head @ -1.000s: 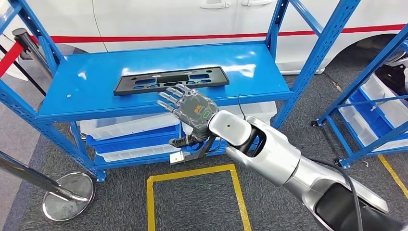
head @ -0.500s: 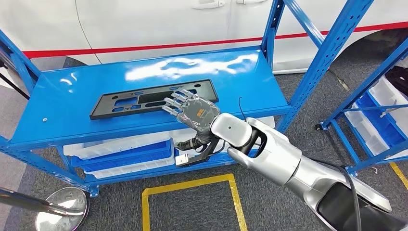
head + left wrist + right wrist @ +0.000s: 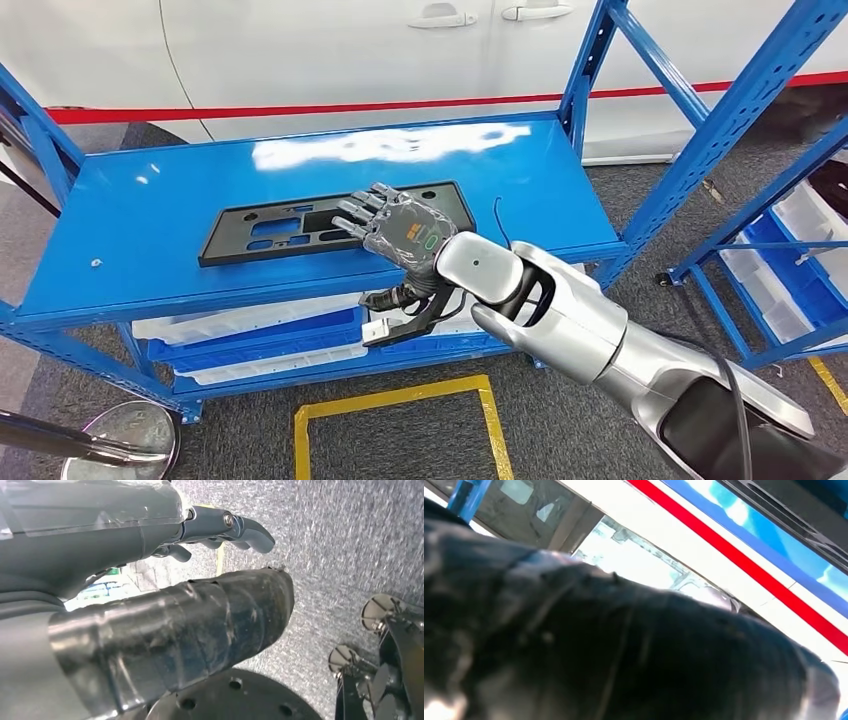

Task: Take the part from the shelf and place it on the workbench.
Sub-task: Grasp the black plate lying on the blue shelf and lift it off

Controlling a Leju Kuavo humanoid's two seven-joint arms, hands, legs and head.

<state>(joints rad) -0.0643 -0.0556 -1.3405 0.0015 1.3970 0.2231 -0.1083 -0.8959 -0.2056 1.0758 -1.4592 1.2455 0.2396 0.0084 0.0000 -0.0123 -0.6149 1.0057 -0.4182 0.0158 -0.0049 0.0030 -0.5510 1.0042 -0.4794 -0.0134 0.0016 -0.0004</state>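
Note:
A long black plastic part [image 3: 270, 232] with several cut-outs lies flat on the top board of the blue shelf [image 3: 150, 190]. My right hand [image 3: 395, 228] reaches in over the part's right end, back upward and fingers spread. It holds nothing, and I cannot tell whether the fingertips touch the part. In the right wrist view the hand's dark thumb [image 3: 624, 655] is close to the lens, and the part's edge [image 3: 796, 510] shows beyond it. My left hand [image 3: 150, 580] hangs over grey carpet, fingers apart and empty.
A white car with a red barrier belt in front of it stands right behind the shelf. Clear bins [image 3: 260, 330] sit on the lower board. A second blue rack with bins [image 3: 780, 260] stands at the right. On the floor are yellow tape [image 3: 400, 400] and a stanchion base [image 3: 120, 450].
The whole picture has shifted, so the camera moved. Relative to the part, my right hand has gone from its near edge to over its right end.

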